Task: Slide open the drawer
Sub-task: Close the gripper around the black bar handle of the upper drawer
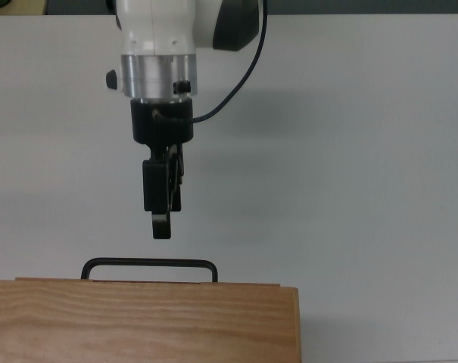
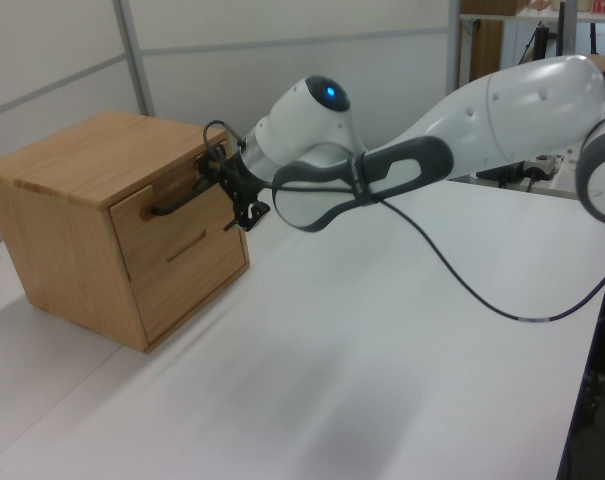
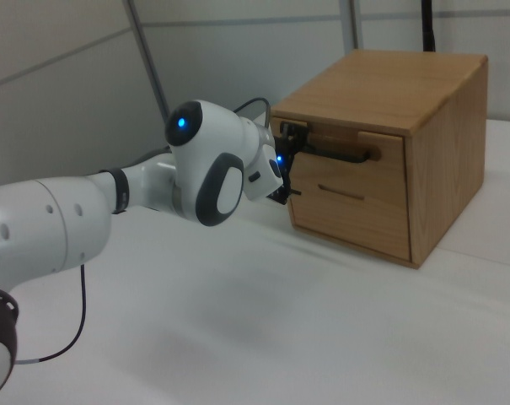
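Observation:
The drawer (image 2: 172, 222) is the upper panel of a light wooden cabinet, its front about flush with the cabinet face. Across the panel runs a thin black bar handle (image 2: 185, 196), which also shows in the top view (image 1: 149, 262) and the right view (image 3: 343, 154). My gripper (image 1: 162, 225) hangs just short of the handle, level with it and not touching. In the left view the gripper (image 2: 234, 188) is open, one finger above the other, by the handle's right end. Nothing is between the fingers.
The cabinet top slab (image 1: 145, 321) fills the top view's lower left. A second drawer front (image 2: 197, 265) sits below the first. The cabinet stands on a white table (image 1: 350, 189). A black cable (image 2: 462, 290) trails from the arm.

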Available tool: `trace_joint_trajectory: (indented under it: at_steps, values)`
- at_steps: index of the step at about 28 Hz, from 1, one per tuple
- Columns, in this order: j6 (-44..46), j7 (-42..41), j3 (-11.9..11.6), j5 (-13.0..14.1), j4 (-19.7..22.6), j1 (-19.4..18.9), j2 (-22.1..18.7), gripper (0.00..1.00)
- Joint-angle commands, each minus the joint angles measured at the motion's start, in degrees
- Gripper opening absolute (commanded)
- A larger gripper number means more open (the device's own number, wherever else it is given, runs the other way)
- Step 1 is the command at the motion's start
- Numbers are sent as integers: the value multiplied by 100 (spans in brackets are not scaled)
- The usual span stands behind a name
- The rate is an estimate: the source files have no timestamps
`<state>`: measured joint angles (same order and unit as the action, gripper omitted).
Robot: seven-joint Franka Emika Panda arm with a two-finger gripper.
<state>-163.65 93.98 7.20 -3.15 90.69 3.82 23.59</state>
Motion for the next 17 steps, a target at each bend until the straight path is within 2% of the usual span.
trace_joint_trajectory:
  at_steps: [1,5,7,9,10,13,14,15,17]
  values:
    - [-851,42,-16,43,-341,13,470,99]
    - [-1572,24,-16,43,-499,57,769,90]
    - [-1635,24,-16,51,-526,57,787,89]
    - [-1661,24,-16,51,-561,57,831,82]
    - [-1670,15,-16,43,-605,57,840,69]
    - [-1670,7,-25,25,-605,57,840,50]
    - [-1670,-2,-25,16,-605,57,840,42]
    - [-1670,-11,-25,-10,-605,57,840,30]
    - [-1670,-81,-25,-36,-605,49,840,17]
